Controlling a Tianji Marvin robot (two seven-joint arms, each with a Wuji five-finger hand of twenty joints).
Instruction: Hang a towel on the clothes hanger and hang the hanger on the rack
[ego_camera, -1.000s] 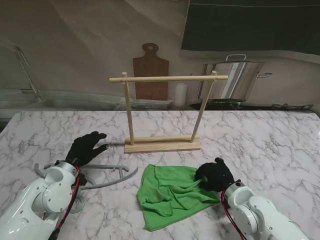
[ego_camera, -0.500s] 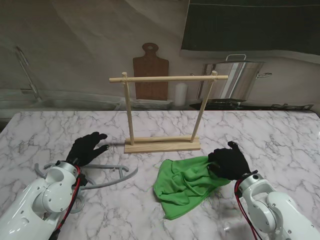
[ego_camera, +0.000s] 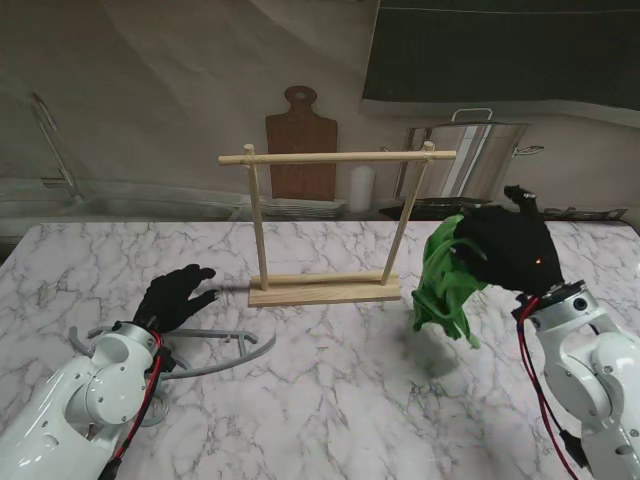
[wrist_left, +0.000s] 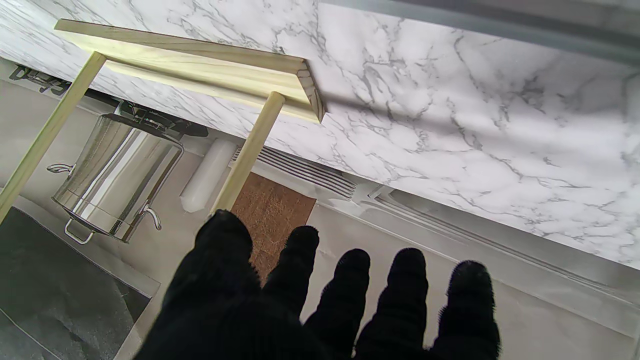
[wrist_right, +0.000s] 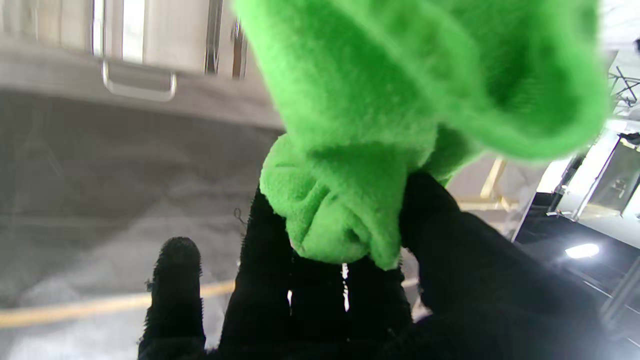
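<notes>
Since a second ago the right hand (ego_camera: 505, 245) has lifted the green towel (ego_camera: 445, 280) off the marble table (ego_camera: 340, 390) and carried it up to the right end of the wooden rack (ego_camera: 325, 225). The towel now hangs clear of the table in a bunched fold, just beside the rack's right post. The right wrist view shows a wad of the towel (wrist_right: 345, 200) pinched between the thumb and the curled fingers (wrist_right: 175, 280), one finger standing apart.

The left hand (ego_camera: 178, 295) has not moved; it hovers low over the table to the left of the rack's base, fingers (wrist_left: 350, 295) spread and holding nothing. The grey clothes hanger (ego_camera: 215, 355) lies flat on the table just nearer to me than that hand, partly under the left wrist.

A steel stockpot (ego_camera: 465, 160) stands behind the rack; its contents cannot be seen.
</notes>
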